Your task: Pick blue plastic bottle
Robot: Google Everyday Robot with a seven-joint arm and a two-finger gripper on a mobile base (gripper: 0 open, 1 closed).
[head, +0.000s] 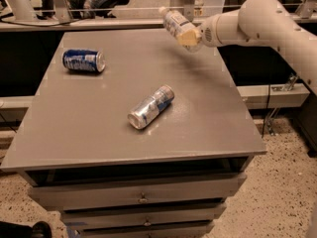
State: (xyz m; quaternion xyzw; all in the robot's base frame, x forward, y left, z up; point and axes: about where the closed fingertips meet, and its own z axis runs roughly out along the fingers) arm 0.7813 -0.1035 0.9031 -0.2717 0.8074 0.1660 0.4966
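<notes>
The blue plastic bottle (174, 22) is a small clear bottle with a white and pale-blue label and a white cap pointing up-left. My gripper (187, 35) is shut on its lower end and holds it tilted in the air above the far right part of the grey table (208, 118). The white arm (257, 19) reaches in from the right.
A dark blue can (83, 61) lies on its side at the table's far left. A slim silver-and-blue can (150, 107) lies on its side near the middle. Drawers sit under the tabletop. A rail and chair legs stand behind the table.
</notes>
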